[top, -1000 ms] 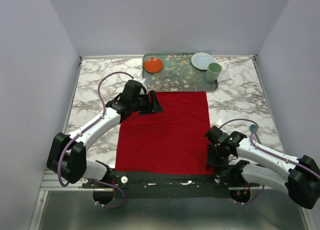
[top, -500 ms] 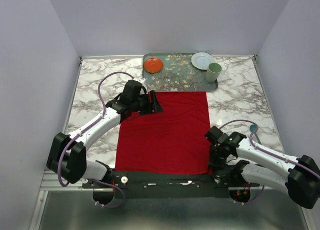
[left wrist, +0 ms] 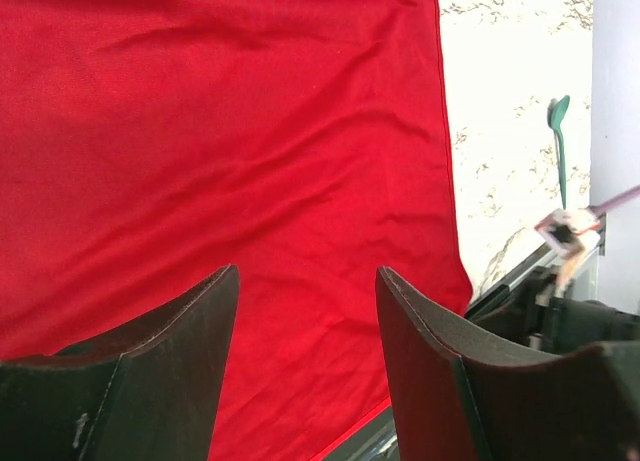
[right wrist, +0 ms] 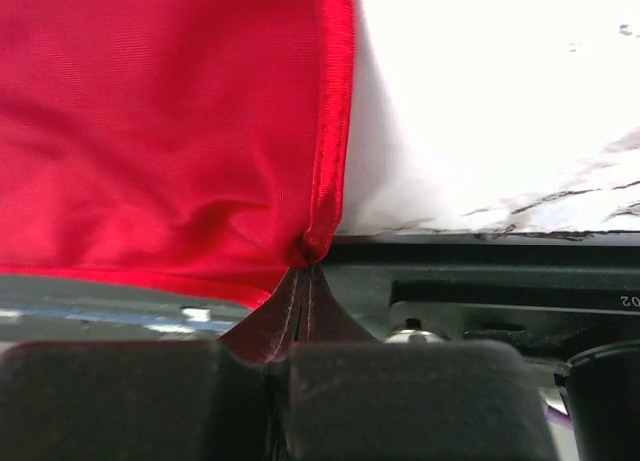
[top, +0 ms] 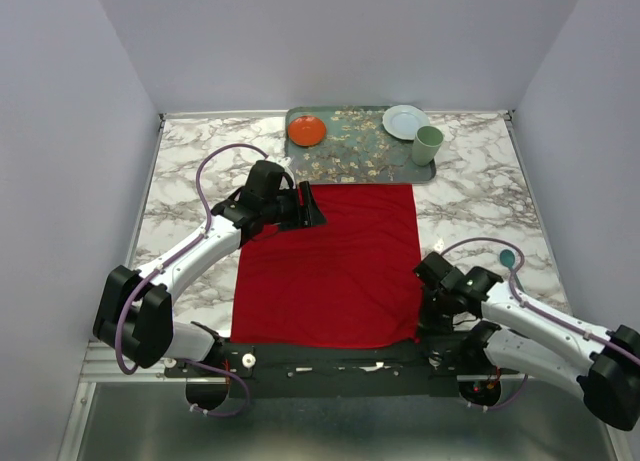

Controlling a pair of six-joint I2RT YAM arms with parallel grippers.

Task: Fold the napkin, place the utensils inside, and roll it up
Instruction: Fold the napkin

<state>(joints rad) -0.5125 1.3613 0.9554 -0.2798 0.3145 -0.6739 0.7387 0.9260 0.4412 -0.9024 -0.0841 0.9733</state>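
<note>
The red napkin (top: 330, 266) lies spread flat on the marble table, its near edge at the arm mount. My right gripper (top: 421, 330) is shut on its near right corner, and in the right wrist view the cloth (right wrist: 150, 111) puckers where the right gripper (right wrist: 307, 268) pinches the hem. My left gripper (top: 318, 209) hovers open over the far left part of the napkin (left wrist: 250, 131); nothing lies between the left gripper's (left wrist: 305, 273) fingers. A teal-green utensil (top: 508, 255) lies on the marble right of the napkin, and in the left wrist view the utensil (left wrist: 558, 146) shows as a thin sliver.
A patterned tray (top: 350, 149) stands at the back, just beyond the napkin's far edge. It carries an orange-red plate (top: 307, 131), a white plate (top: 404, 121) and a pale green cup (top: 428, 144). The black mount bar (top: 330, 356) runs along the near edge.
My right gripper has closed on the napkin's near right corner, and that corner now bunches slightly. The left arm has not moved.
</note>
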